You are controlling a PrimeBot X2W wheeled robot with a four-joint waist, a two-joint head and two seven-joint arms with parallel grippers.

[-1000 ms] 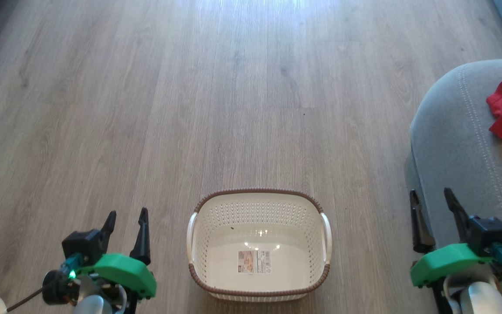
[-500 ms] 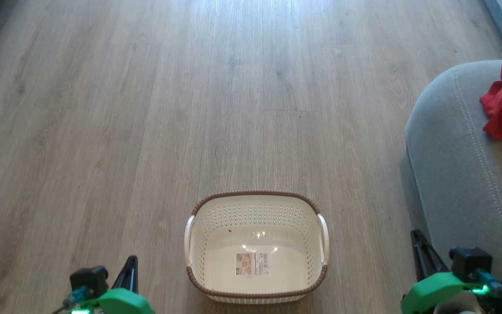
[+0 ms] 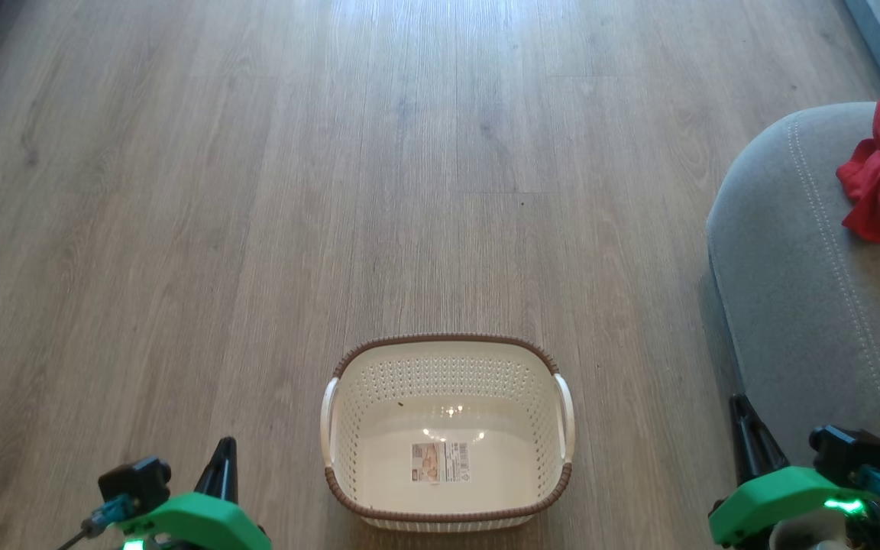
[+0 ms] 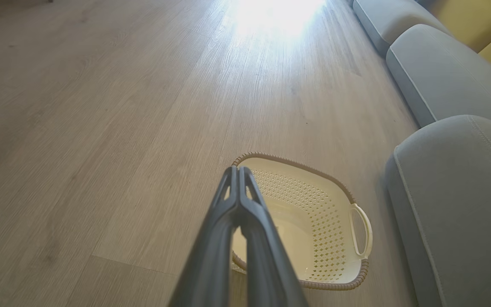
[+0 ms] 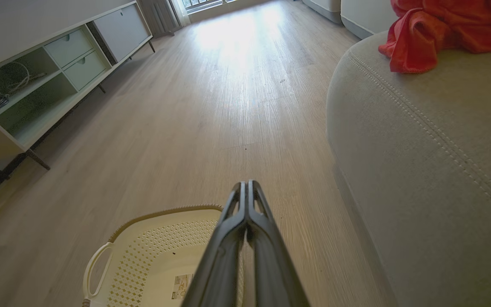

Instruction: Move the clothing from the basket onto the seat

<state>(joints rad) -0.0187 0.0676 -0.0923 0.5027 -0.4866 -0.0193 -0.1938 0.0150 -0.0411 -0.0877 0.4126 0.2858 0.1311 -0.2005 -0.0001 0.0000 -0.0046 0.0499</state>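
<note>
Head view is showing the red clothing [image 3: 879,183] lying bunched on the seat [image 3: 791,321] at upper right and the basket [image 3: 448,338] sitting empty at lower centre, the left gripper [image 4: 238,169] and right gripper [image 5: 245,184] holding their fingers together; such soft, light clothing is likely wanting a pinch on a raised fold.

The hand [image 5: 245,184], fingers pressed together, is rising from bottom centre beside the empty basket [image 5: 143,256]; red clothing [image 5: 433,34] is lying on the seat [image 5: 420,170], upper right.
</note>
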